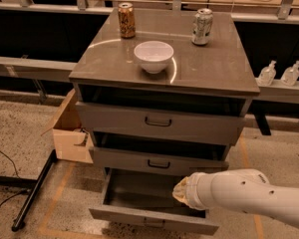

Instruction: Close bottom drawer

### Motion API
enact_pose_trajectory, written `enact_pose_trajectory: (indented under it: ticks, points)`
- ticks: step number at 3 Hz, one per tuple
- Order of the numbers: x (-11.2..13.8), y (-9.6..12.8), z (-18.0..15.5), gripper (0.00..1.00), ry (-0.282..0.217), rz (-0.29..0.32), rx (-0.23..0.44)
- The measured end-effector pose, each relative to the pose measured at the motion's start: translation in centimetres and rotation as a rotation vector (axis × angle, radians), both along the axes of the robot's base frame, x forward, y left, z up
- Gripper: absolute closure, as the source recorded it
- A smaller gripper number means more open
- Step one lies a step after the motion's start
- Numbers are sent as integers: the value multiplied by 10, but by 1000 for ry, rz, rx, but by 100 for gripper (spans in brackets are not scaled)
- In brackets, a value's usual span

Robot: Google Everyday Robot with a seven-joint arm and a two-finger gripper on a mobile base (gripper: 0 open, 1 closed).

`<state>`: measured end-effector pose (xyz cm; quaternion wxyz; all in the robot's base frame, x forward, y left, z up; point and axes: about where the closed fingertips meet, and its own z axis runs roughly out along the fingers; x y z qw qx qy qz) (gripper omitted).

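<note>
The bottom drawer point(120, 215) is the lowest of the grey cabinet's three drawers. It stands pulled far out, its dark inside showing, with a small dark handle point(154, 223) at the middle of its short front panel. My white arm point(244, 193) reaches in from the right. Its tan-cuffed end, with the gripper point(179, 191), hangs over the right part of the open drawer, just below the middle drawer point(139, 159). The gripper's tip is in plain view.
On the cabinet top point(214, 66) stand a white bowl point(153, 56), a brown can point(126, 20) and a silver can point(203, 26). The top drawer point(114, 118) and middle drawer stand slightly out. A cardboard box point(70, 133) and a black stand leg point(35, 190) are at the left.
</note>
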<state>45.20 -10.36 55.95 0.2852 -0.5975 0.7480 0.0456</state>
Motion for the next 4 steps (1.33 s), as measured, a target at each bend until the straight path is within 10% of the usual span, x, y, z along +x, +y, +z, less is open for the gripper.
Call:
enact_pose_trajectory:
  ticks: [2,4]
  points:
    - [-3,45,-106,100,-90,144,38]
    - [-2,47,-119,100,-81,139,50]
